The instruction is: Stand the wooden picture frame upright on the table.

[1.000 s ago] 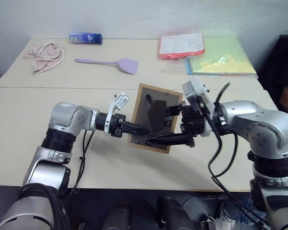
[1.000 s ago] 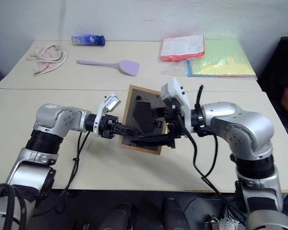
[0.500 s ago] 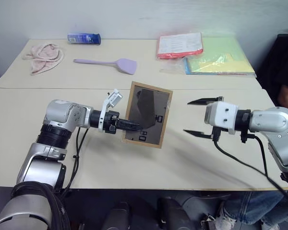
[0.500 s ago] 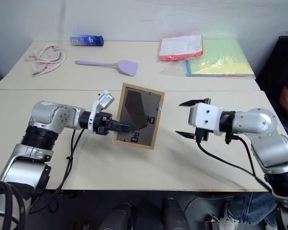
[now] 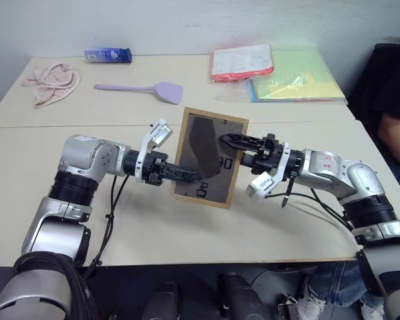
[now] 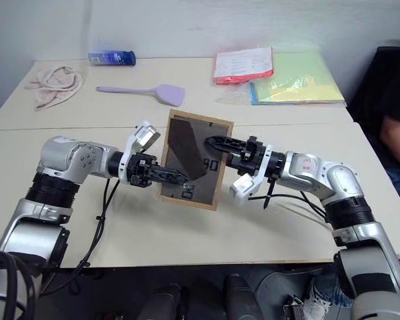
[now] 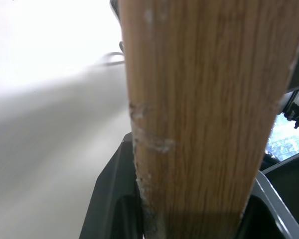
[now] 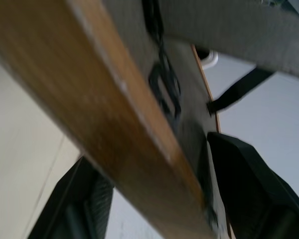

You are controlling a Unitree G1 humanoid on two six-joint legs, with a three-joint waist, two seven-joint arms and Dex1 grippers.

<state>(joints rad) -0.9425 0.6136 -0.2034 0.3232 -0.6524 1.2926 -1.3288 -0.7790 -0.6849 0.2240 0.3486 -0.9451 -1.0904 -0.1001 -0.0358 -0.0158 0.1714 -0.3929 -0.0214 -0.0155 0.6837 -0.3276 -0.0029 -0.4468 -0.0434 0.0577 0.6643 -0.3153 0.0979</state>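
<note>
Picture frame [image 5: 210,159]: mid-picture, held off the table [image 5: 187,233]
Left gripper [image 5: 190,177]: clamped on its left edge
Right gripper [image 5: 228,140]: straddling its right edge, grip unclear
Open room: bare tabletop below

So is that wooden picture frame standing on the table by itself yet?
No. The wooden picture frame is tilted, gripped by the left gripper and straddled by the right gripper.

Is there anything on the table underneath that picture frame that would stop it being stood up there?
Nothing visible. The wooden picture frame is held by the left end effector over a bare stretch of the table; the spatula, towel and folders lie far behind it.
</note>
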